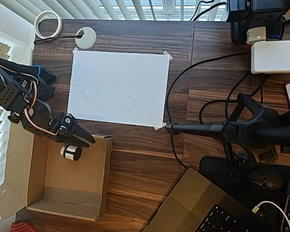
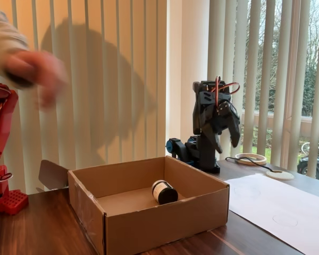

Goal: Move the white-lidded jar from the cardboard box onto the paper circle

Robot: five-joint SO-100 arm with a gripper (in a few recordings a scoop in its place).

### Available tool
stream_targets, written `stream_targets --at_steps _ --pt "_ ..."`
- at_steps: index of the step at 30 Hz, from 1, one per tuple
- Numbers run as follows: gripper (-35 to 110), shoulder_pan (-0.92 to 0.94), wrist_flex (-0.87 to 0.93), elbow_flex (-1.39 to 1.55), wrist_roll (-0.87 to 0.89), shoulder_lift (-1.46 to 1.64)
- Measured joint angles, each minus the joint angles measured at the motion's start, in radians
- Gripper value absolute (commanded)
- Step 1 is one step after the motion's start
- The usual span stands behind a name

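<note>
Nearest me, the cardboard box (image 2: 149, 207) holds the white-lidded jar (image 1: 70, 152) on its side near its back wall. Above, I see my gripper (image 1: 85, 139) hovering, jaws parted, arm bent downward.

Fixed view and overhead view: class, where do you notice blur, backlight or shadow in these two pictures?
In the fixed view, a person's hand at upper left is motion-blurred and throws a big shadow on the blinds; the black two-finger gripper is backlit by the window. In the overhead view, light is even and sharp, with a soft shadow beside the small white-lidded jar in the brown cardboard box.
</note>
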Motion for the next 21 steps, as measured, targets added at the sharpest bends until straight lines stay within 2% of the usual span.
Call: stream_targets --at_steps 21 --pt "21 -0.002 0.011 -0.064 -0.04 -0.057"
